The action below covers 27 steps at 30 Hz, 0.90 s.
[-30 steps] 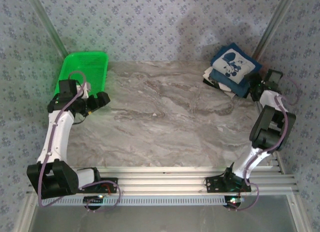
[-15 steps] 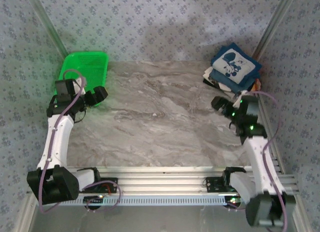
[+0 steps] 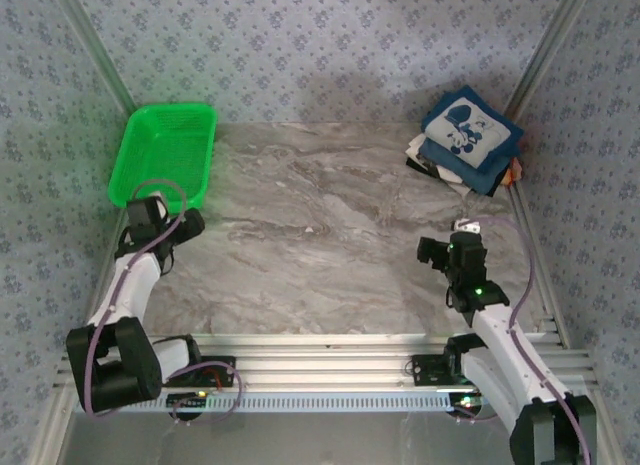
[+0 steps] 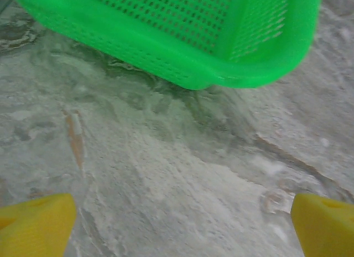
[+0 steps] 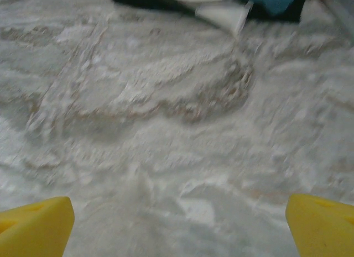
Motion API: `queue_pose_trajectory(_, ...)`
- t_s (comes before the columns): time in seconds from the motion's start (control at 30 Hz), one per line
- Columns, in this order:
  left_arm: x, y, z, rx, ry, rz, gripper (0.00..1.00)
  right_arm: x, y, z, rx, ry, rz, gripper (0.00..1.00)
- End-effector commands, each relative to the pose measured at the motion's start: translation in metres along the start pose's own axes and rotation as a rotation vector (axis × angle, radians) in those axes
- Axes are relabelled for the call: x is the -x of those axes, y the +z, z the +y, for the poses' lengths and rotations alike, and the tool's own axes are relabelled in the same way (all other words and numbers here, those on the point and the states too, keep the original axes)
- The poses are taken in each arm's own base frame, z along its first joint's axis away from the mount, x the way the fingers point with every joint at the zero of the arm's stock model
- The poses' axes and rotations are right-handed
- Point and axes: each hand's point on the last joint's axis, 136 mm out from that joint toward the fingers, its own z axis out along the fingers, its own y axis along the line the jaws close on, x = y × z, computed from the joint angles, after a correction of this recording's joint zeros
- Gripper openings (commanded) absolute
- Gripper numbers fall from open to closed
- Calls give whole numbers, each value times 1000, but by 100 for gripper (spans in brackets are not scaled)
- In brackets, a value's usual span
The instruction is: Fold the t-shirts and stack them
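Observation:
The t-shirts (image 3: 468,140) lie folded in a stack at the table's far right corner, a dark navy one with a pale print on top. In the right wrist view the stack's near edge (image 5: 221,5) shows teal, white and black layers. My right gripper (image 3: 447,247) hovers over bare marble well short of the stack. It is open, its yellow fingertips (image 5: 36,226) wide apart with nothing between them. My left gripper (image 3: 185,225) hangs just off the near corner of the green basket (image 3: 165,150). It is open and empty too, its fingertips (image 4: 33,226) spread.
The green mesh basket (image 4: 182,30) stands at the far left with nothing visible inside. The marble tabletop (image 3: 320,235) stretches between the arms. Patterned walls close in the back and sides, and a metal rail runs along the near edge.
The right arm has swung away from the t-shirt stack towards the near edge. The left arm has drawn back from the basket towards the near edge.

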Motion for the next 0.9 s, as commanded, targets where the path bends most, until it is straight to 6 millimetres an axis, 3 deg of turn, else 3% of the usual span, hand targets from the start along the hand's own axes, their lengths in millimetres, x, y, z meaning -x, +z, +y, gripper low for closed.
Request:
queue_pose_trajectory(0.0,30,2,3,10,16,-180,100,22,9,-18,-95,-64,-151,100)
queue_pose_trajectory(0.13,29,9,-3,-72,28,-359,100,14,13,-13,0,-34,-249,100)
queue_pose_trajectory(0.2,26,11,-2,-74,45,-443,100,18,15,-23,-6,18,-304,100)
queue_pose_trajectory(0.27,17,20,-4,-79,63,-422,100,23,23,-40,-27,75,-302,100)
queue_pose_trajectory(0.37,18,23,-26,-121,192,-442,100,32,39,-49,-28,97,-313,100)
queue_pose_trajectory(0.5,12,46,-35,-156,248,-442,100,46,73,-22,74,3,-276,100)
queue_pose_trajectory(0.57,7,60,-50,-211,305,-401,100,39,96,-10,97,-48,-217,100)
queue_pose_trajectory(0.63,4,61,-52,-209,316,-375,100,33,110,-5,86,-71,-213,100)
queue_pose_trajectory(0.87,4,65,-53,-185,332,-345,100,31,110,4,75,-132,-164,100)
